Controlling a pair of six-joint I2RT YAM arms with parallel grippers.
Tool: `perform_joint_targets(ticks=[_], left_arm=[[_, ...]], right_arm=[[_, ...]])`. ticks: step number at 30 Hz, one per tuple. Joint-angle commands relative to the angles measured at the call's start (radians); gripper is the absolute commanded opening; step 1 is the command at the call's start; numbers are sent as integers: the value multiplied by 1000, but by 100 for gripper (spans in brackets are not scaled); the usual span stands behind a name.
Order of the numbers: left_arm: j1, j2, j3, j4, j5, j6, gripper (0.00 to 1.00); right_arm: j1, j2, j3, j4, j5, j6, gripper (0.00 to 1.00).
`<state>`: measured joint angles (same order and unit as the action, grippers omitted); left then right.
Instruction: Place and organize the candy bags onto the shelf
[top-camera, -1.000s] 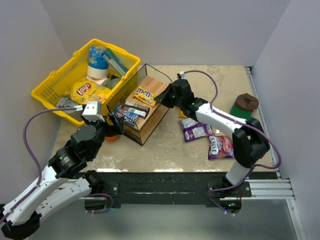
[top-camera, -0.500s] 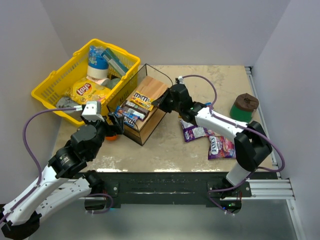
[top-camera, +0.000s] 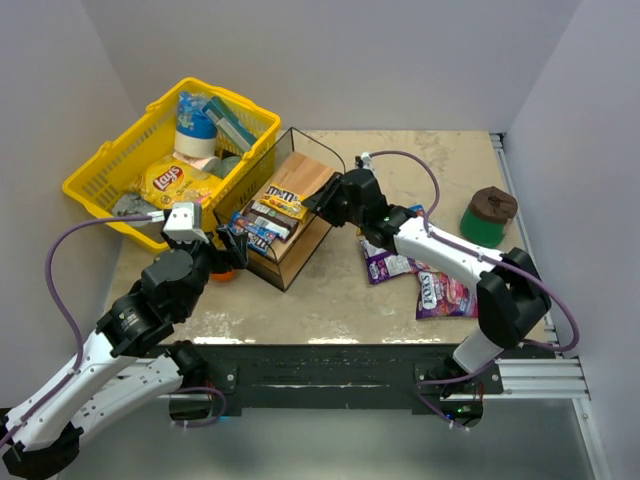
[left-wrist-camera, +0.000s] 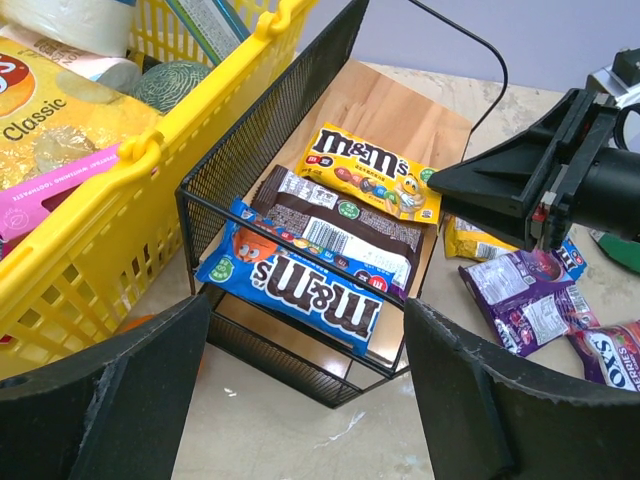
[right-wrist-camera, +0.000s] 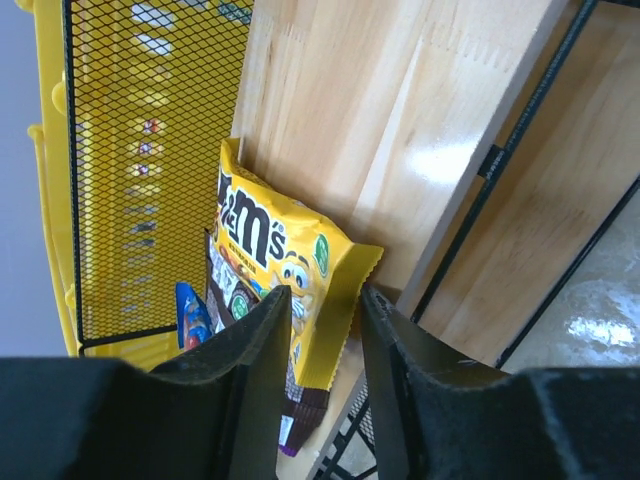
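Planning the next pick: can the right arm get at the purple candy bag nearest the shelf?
Probably yes. The purple candy bag lies flat and exposed on the table, close beside the right gripper, which is open and empty at the shelf.

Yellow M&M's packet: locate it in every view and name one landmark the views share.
Top external: yellow packet just left of centre, on the wooden board.
Left wrist: right of centre, on that board, behind a brown packet.
Right wrist: left of centre, low on the board.
Shared landmark: the bare light wooden board beside it.
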<state>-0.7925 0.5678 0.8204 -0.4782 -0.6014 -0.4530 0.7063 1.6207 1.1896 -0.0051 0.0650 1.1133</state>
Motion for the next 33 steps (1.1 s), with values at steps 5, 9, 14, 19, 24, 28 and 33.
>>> perform_joint_targets(ticks=[5, 9, 14, 19, 24, 28, 33], left_arm=[[-2, -11, 3, 24, -18, -24, 86], [-2, -13, 2, 30, -11, -12, 89], [-4, -8, 5, 23, -5, -6, 94], [-2, -9, 3, 26, 5, -6, 99], [-2, -2, 2, 32, 9, -4, 100], [-4, 7, 2, 29, 11, -3, 100], [-2, 9, 2, 24, 5, -4, 100]], right_arm=[[1, -120, -13, -84, 111, -47, 57], [2, -202, -50, -113, 160, -69, 62], [-22, -326, -155, -122, 229, -141, 70], [-100, -439, -252, -194, 288, -220, 74], [-209, -441, -275, -245, 282, -341, 75], [-254, -330, -202, -294, 289, -421, 75], [-349, -174, -82, -395, 348, -429, 73]])
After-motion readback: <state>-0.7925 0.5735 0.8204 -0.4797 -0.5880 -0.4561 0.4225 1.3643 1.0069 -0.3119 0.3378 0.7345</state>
